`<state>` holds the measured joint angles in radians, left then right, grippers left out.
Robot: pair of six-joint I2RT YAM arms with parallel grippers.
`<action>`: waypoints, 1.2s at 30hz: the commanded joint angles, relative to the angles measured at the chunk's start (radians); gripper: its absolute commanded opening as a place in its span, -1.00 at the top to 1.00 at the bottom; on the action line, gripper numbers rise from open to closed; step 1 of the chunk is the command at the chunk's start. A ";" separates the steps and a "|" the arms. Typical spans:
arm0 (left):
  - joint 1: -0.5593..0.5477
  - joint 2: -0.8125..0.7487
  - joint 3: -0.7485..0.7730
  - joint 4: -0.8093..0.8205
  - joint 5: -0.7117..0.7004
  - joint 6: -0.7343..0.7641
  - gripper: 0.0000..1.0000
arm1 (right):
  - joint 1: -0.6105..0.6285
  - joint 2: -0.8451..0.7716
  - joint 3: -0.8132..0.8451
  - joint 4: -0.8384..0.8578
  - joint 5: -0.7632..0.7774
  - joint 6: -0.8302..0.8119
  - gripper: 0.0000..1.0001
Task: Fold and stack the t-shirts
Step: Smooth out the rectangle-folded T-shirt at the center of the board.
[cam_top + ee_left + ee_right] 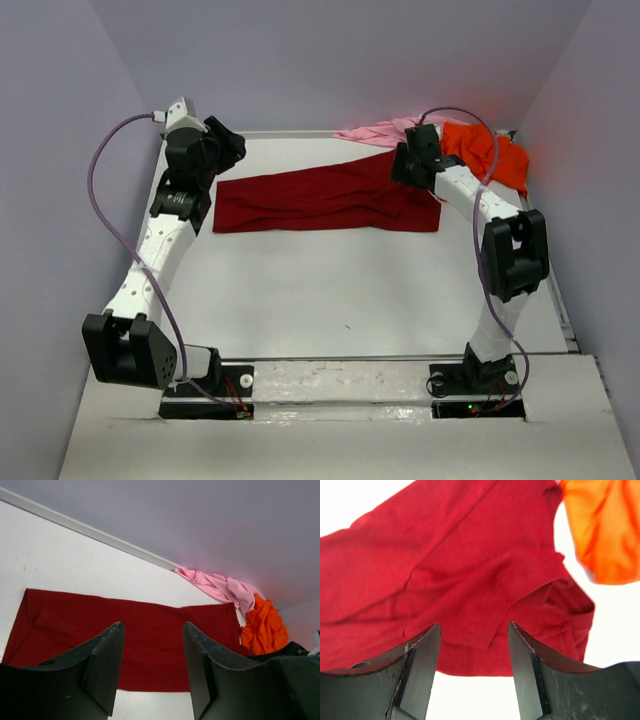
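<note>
grippers: my left gripper and right gripper both open, empty | crimson t-shirt: long flat band near tabletop far edge; orange t-shirt, pink t-shirt heaped far right corner | handling: soft, light, limp; I'd pinch end corners through every layer

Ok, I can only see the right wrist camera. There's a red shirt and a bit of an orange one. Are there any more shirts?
Observer: Yes, a pale pink t-shirt lies crumpled at the far edge of the table, beside the orange t-shirt.
Operator: Where's the other arm?
Observer: The left tool is by the left end of the dark red t-shirt, open and empty.
Operator: What shape is the red one?
Observer: It lies flat as a long strip across the table, reaching from one arm to the other.
</note>
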<state>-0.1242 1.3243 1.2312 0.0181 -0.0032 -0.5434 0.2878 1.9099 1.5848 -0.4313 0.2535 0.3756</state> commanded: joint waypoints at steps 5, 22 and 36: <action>-0.052 0.007 -0.065 -0.017 -0.012 0.088 -0.19 | 0.048 0.032 -0.112 0.058 -0.106 0.020 -0.23; -0.040 -0.071 -0.088 0.002 -0.026 0.102 -0.19 | 0.048 0.146 -0.111 0.077 -0.120 0.063 -0.02; -0.034 -0.069 -0.098 0.009 -0.004 0.088 -0.19 | 0.048 0.136 -0.034 0.043 -0.105 0.014 1.00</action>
<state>-0.1616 1.2884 1.1385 -0.0185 -0.0231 -0.4610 0.3351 2.0548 1.4792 -0.3920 0.1383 0.4191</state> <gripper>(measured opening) 0.593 0.012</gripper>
